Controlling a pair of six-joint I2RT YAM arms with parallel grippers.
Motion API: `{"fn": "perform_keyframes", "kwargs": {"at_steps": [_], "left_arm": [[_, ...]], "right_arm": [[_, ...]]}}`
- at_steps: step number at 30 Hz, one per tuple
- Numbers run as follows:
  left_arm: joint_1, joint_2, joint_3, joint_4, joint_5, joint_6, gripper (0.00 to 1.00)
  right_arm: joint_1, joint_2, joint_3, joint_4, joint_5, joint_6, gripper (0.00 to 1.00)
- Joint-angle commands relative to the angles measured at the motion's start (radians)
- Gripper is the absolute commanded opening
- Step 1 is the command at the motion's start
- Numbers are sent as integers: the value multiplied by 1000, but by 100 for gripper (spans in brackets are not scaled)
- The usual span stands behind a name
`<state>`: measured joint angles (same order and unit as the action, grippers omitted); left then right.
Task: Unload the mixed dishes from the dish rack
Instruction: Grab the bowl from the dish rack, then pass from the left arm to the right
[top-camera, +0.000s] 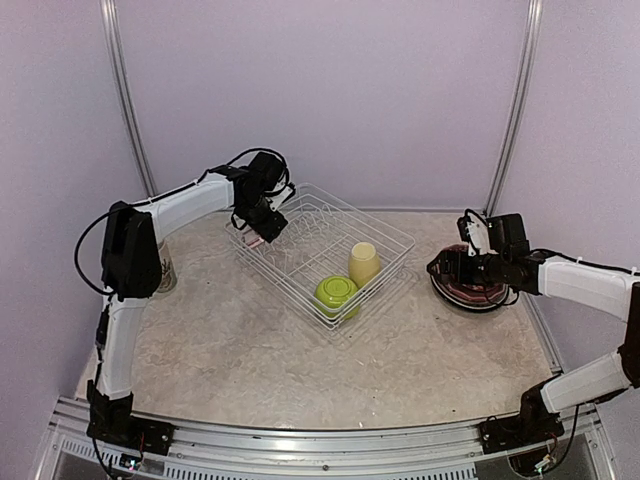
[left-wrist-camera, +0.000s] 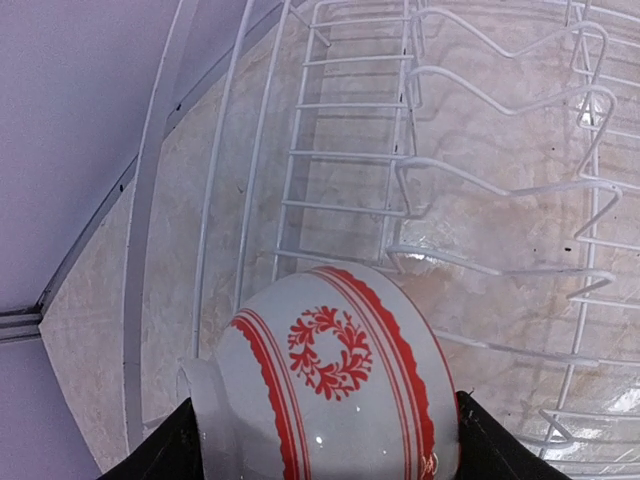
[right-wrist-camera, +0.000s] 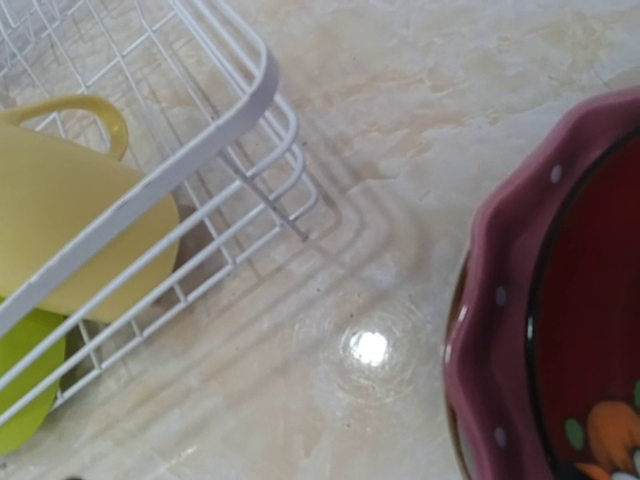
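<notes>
Plates stacked at right edge. My left gripper clasps the patterned bowl. The cup and green bowl sit in the rack; my right gripper is open.

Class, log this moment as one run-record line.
left pincer: shut on red-white bowl, at dish rack's far-left corner | right pincer: by plate stack, open | in rack: lime green bowl, pale yellow cup

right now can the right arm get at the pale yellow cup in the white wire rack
Probably yes. The pale yellow cup sits in the open-topped white wire rack on the side nearest the right tool. Nothing covers it, and the left tool holds a red-and-white bowl at the far corner.
</notes>
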<state>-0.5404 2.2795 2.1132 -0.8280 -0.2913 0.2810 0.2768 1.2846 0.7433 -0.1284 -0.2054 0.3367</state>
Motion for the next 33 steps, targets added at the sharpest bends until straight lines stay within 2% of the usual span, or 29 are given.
{"fn": "perform_keyframes", "kwargs": {"at_steps": [1, 7, 10, 12, 14, 18, 21, 26, 30, 33], "left_arm": [[18, -136, 10, 19, 17, -101, 54], [37, -195, 26, 15, 104, -222, 51], [44, -220, 31, 8, 144, -291, 50], [62, -248, 32, -1, 207, -396, 50], [92, -279, 3, 2, 348, -521, 49], [152, -442, -238, 251, 721, -773, 50], [166, -526, -360, 409, 888, -890, 50], [166, -574, -462, 568, 1004, -1034, 50], [143, -577, -578, 799, 1115, -1226, 50], [97, -557, -619, 916, 1135, -1299, 50]], "right_arm": [[15, -11, 25, -12, 27, 8, 100], [18, 7, 65, -55, 68, 4, 100], [19, 10, 88, -97, 150, 8, 100], [18, 3, 98, -118, 176, 4, 100], [18, -10, 110, -135, 172, -6, 100], [19, -9, 157, -164, 101, -20, 100], [45, 4, 209, -176, 41, 13, 100], [126, 42, 297, -164, -91, 62, 100], [161, 77, 308, -87, -273, 117, 100], [201, 79, 316, -65, -341, 135, 100]]}}
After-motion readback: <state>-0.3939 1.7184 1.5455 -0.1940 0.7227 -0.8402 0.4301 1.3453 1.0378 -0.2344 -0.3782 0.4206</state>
